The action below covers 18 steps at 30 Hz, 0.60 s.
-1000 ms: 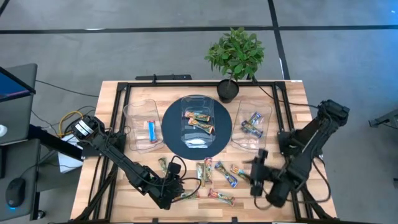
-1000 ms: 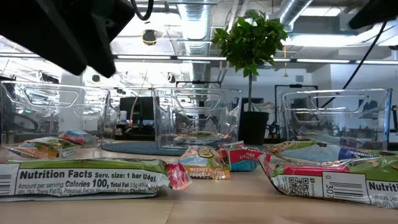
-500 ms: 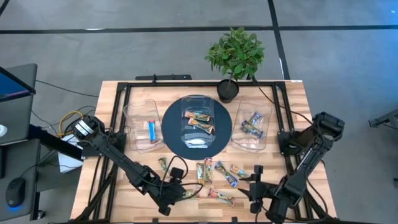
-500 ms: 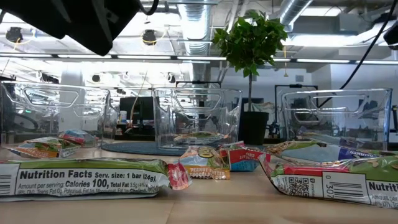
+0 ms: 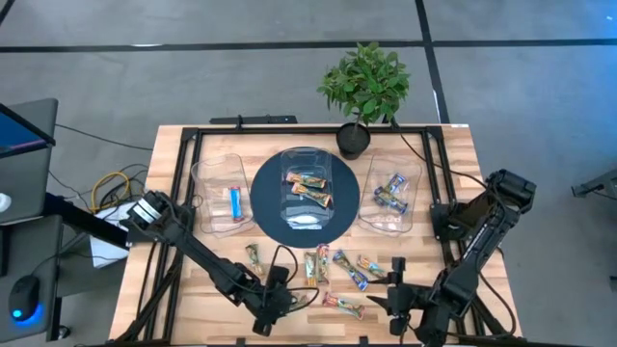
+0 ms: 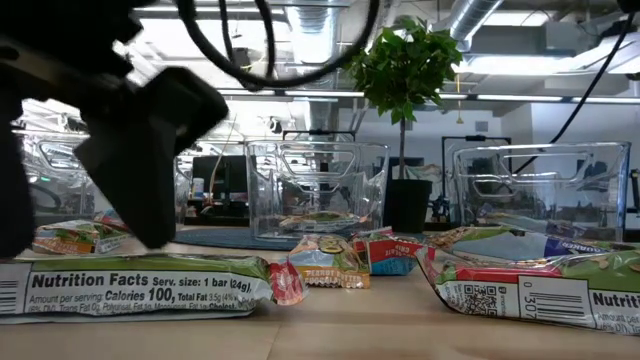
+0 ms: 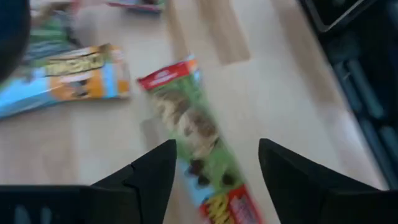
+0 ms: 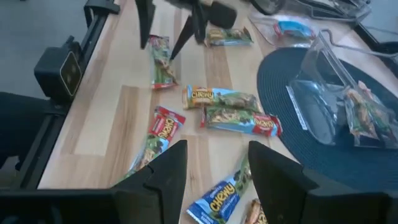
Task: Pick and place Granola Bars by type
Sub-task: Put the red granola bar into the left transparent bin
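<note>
Several wrapped granola bars lie flat on the near part of the wooden table (image 5: 174, 289). My left gripper (image 7: 214, 171) is open and low over a green bar with red ends (image 7: 193, 134), one finger on either side of it. The high view shows that gripper (image 5: 285, 303) near the table's near edge, and the low view shows it (image 6: 140, 160) close to the tabletop. My right gripper (image 8: 214, 165) is open and hovers at the near right (image 5: 384, 303), facing loose bars such as a red-and-green one (image 8: 163, 127). Other bars lie inside the three tubs.
Three clear tubs stand in a row: the left one (image 5: 220, 198) holds a blue bar, the middle one (image 5: 307, 188) sits on a dark round mat with orange bars, the right one (image 5: 390, 196) holds blue bars. A potted plant (image 5: 364, 87) stands at the far edge.
My left gripper has come down toward the table and shifted a little toward the near edge, over the green bar. My right gripper has moved toward the near edge and now sits lower at the near right. The bars have stayed where they were.
</note>
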### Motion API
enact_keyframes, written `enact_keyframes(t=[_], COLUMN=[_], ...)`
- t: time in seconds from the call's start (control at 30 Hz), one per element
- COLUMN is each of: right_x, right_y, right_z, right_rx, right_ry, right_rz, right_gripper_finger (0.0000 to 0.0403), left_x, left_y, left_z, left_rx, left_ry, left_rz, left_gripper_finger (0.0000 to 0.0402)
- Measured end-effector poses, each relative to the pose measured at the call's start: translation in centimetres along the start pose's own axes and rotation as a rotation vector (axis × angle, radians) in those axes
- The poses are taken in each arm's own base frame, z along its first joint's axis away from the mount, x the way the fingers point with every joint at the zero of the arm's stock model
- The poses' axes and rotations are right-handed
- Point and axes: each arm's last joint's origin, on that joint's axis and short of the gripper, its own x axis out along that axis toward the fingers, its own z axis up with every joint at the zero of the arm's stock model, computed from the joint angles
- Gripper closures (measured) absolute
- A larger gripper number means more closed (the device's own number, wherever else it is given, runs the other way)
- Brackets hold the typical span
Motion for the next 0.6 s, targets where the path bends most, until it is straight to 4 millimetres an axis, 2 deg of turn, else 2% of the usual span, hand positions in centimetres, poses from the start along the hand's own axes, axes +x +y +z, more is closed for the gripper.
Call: enact_keyframes(t=[0.3, 0.6], right_x=[0.0, 0.0], right_y=[0.0, -0.1], right_z=[0.0, 0.0], right_rx=[-0.008, -0.010], right_ry=[0.004, 0.006], right_rz=[-0.002, -0.003], right_gripper_finger=[0.0239, 0.0244], left_x=[1.1, 1.3], left_y=[0.7, 1.4], left_z=[-0.7, -1.0], left_rx=[-0.070, -0.115], left_ry=[0.059, 0.113], left_rz=[0.014, 0.045], left_gripper_finger=[0.0166, 0.0166])
